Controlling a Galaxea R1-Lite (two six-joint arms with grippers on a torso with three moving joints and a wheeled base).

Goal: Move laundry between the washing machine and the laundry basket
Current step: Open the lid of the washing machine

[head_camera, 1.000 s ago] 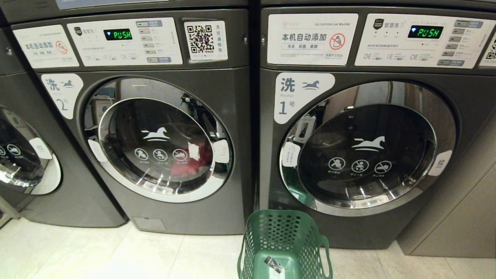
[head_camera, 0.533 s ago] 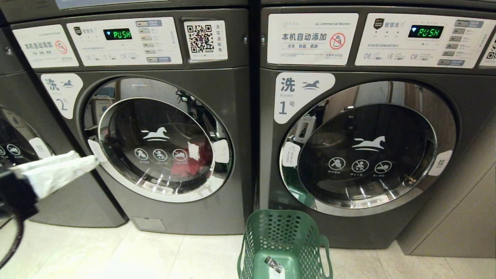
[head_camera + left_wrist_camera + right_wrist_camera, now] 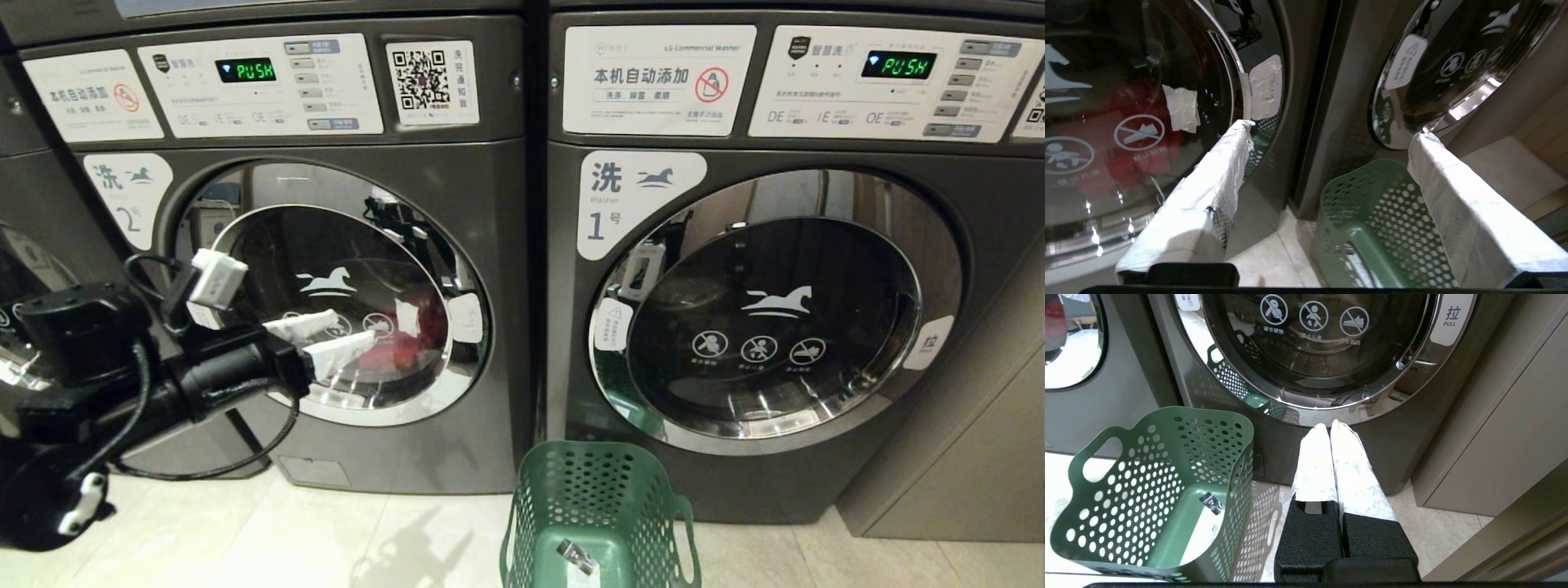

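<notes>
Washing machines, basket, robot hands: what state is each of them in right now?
washing machine 2: door shut, display reads PUSH.
red laundry: inside machine 2, behind the glass.
washing machine 1: door shut, display reads PUSH.
laundry basket: upright on the floor, no clothes in it, only a tag.
left gripper: open, empty, in front of machine 2's door.
right gripper: shut, empty, low beside the basket.

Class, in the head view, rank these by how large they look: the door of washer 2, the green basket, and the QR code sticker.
1. Door of washer 2
2. Green basket, partly cut off by the frame edge
3. QR code sticker
</notes>
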